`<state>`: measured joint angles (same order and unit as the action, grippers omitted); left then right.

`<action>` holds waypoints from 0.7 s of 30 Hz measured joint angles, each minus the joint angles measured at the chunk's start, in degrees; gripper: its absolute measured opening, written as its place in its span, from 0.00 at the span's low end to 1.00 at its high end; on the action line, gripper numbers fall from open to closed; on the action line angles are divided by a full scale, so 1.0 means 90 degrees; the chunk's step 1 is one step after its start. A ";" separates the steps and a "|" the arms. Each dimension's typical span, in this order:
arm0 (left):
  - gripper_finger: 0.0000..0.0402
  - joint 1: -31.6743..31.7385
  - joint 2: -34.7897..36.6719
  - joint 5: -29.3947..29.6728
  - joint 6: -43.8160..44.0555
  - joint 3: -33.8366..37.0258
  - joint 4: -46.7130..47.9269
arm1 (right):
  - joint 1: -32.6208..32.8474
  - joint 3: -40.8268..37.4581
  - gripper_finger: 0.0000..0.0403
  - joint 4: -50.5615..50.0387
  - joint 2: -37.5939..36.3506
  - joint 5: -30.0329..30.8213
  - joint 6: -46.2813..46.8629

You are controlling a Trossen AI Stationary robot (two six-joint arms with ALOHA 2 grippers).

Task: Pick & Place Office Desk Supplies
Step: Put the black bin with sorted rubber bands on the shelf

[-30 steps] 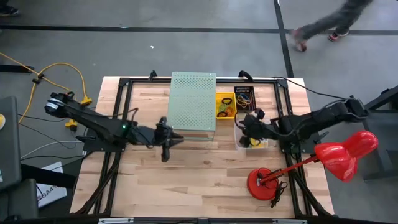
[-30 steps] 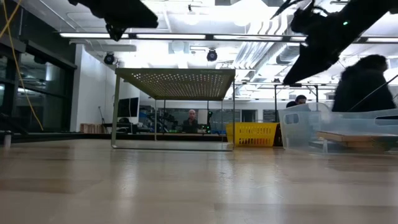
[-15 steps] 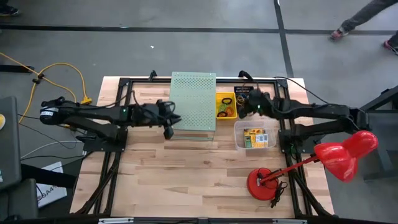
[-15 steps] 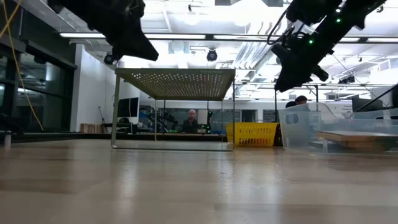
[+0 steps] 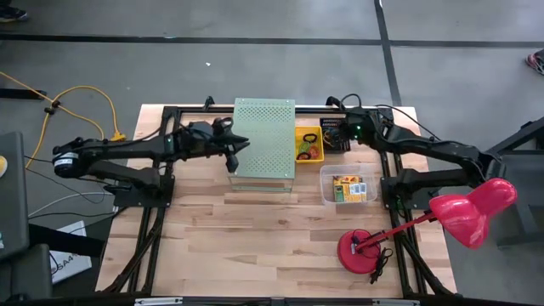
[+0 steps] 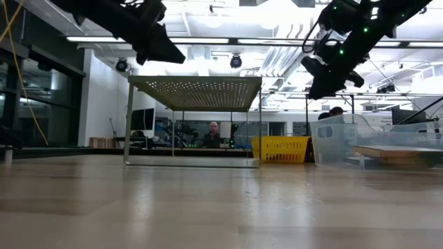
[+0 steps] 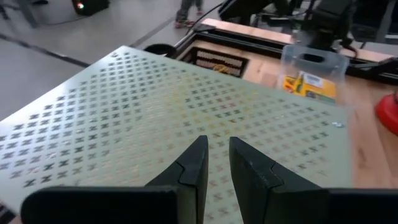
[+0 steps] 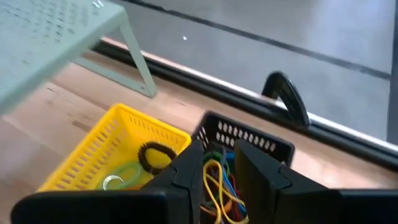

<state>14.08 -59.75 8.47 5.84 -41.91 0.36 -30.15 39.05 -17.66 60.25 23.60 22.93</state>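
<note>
Two yellow-and-green crayon boxes (image 5: 348, 188) (image 7: 309, 83) lie flat in a clear bin (image 5: 326, 195). Black and green elastic loops (image 5: 308, 144) (image 8: 154, 154) rest in a yellow basket (image 5: 299, 155). Orange, red and blue bands (image 8: 219, 182) fill a black basket (image 5: 333, 134). My right gripper (image 5: 343, 132) (image 8: 217, 152) hovers slightly open above that black basket and holds nothing. My left gripper (image 5: 235, 153) (image 7: 214, 157) hangs slightly open over the left side of the pale-green perforated box (image 5: 264, 136), clear of its top.
The pale-green perforated box (image 6: 197, 84) stands on thin legs at the far middle of the table. A pink desk lamp has its base (image 5: 357, 249) near the right front and its head (image 5: 470, 211) past the right edge. Bare wood (image 5: 255, 229) lies in front.
My left gripper has swung from the table's left middle toward the far edge, until it hangs over the green box. My right gripper has left the clear bin and travelled toward the far edge, until it hangs above the black basket. A person has walked off beyond the table.
</note>
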 joint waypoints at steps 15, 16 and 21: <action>0.15 0.0435 -0.0002 0.0019 0.0006 0.0000 0.0576 | -0.0168 0.0000 0.24 -0.0348 0.0005 0.0032 0.0543; 0.15 0.0435 -0.0002 0.0019 0.0008 0.0000 0.0590 | -0.0168 0.0000 0.26 -0.0349 0.0005 0.0028 0.0545; 0.15 0.0430 0.0123 0.0017 0.0165 0.0000 0.0893 | -0.0168 0.0000 0.37 -0.0519 0.0005 0.0028 0.0770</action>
<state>17.96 -58.64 8.63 7.32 -41.91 8.40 -31.66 39.05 -22.33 60.29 23.86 29.86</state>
